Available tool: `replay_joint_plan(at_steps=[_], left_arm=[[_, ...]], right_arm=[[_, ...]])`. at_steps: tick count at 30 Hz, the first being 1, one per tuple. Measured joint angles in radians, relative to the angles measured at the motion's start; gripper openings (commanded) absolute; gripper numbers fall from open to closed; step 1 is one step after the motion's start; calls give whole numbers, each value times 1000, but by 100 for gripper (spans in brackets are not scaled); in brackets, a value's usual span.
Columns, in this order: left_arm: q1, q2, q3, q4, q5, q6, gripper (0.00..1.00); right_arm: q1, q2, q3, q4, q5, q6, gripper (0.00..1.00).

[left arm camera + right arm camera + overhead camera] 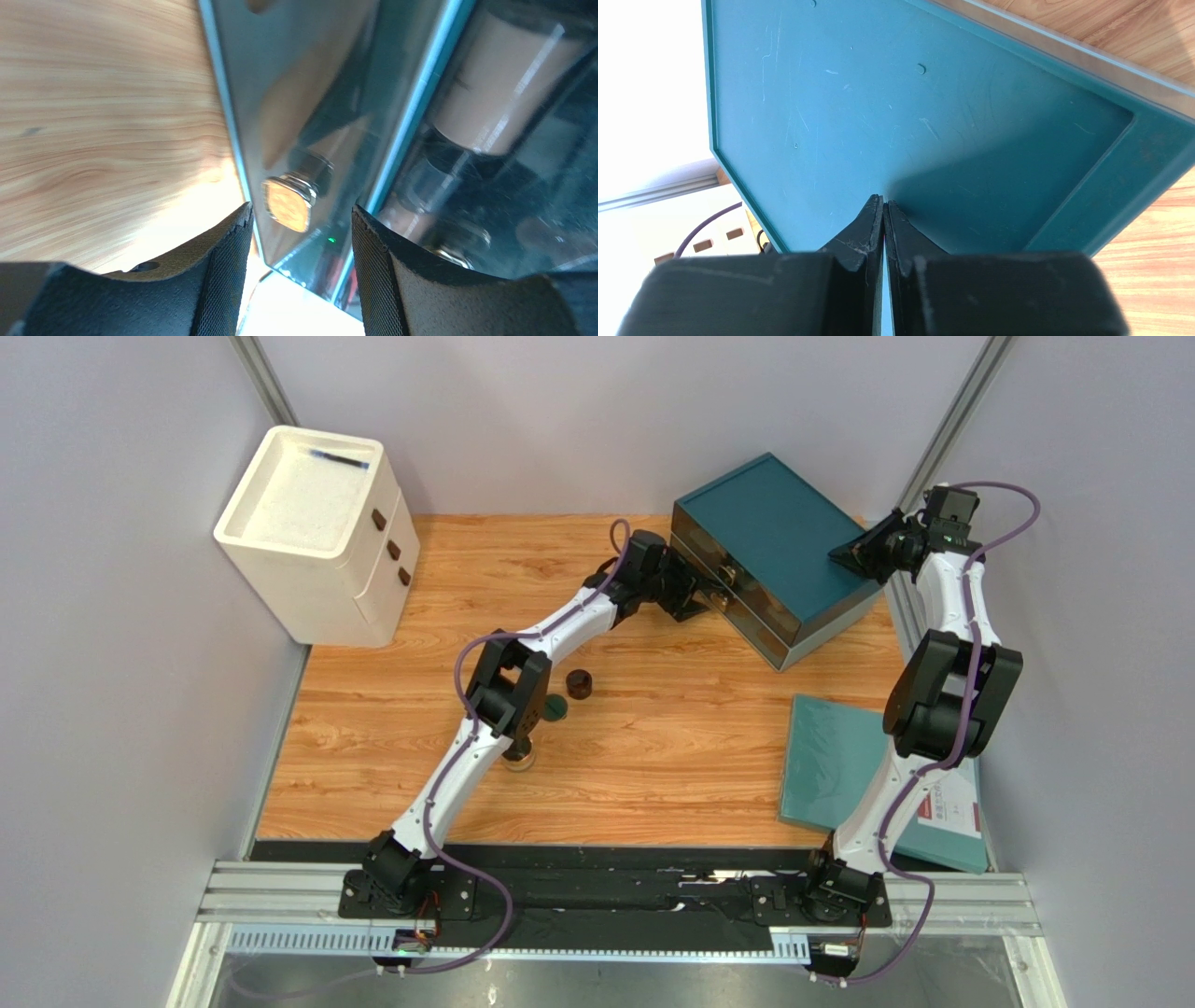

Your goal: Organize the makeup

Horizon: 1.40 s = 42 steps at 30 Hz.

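1. We see the wooden table (673, 756) with walls close on three sides. The widest bare wood lies in the middle and front, between the two arms.
2. The white drawer cabinet (302, 532) stands at the far left corner, well apart from both grippers.
3. The teal drawer box (779, 532) sits at the far right, turned at an angle, with its front facing the table's middle.
4. A flat teal tray (842, 756) lies near the right edge, partly under the right arm.
5. The left gripper (298, 231) is at the box front with its fingers (217, 273) spread. They straddle a brass drawer knob (288, 203), with a gap on each side and nothing pinched.
6. The right gripper (883, 203) has its fingers pressed together, holding nothing. Its tips are down at the box's top near the right corner.
7. A peach tube (491, 84) shows through the see-through drawer front. It lies inside the box, just past the left gripper and to the right of the knob.
8. A dark round jar (578, 682) stands on open wood beside the left forearm, well back from the left gripper.
9. A dark green disc (556, 707) lies just beside the jar, on its near-left side at the arm's edge.
10. A small pale item (523, 760) peeks out under the left elbow, too hidden for us to name.
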Motion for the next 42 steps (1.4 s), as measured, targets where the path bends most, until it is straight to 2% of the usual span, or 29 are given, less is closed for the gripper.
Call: replay_joint_plan(at_steps=[3,10,19,26,34,37,42], left_arm=[[-2,0,36,-86,-34,15,58],[-13,3,57,-170,-36,38,58],[-38,9,61,-200,-37,44,57],[-44,9,66,-291,-77,62,58],[-34,9,63,-272,-84,63,60],[-23,-3,29,-237,-62,88,61],[-6,-113,-165,-169,-14,156,63]], right_arm=[[0,1,0,0,-2,0,8],[0,7,0,10,-18,0,8],[-3,6,-13,24,-27,0,8],[-5,5,-14,29,-34,0,8],[-5,4,-17,31,-34,0,8],[-5,1,-21,36,-34,0,8],[-5,0,-21,37,-35,0,9]])
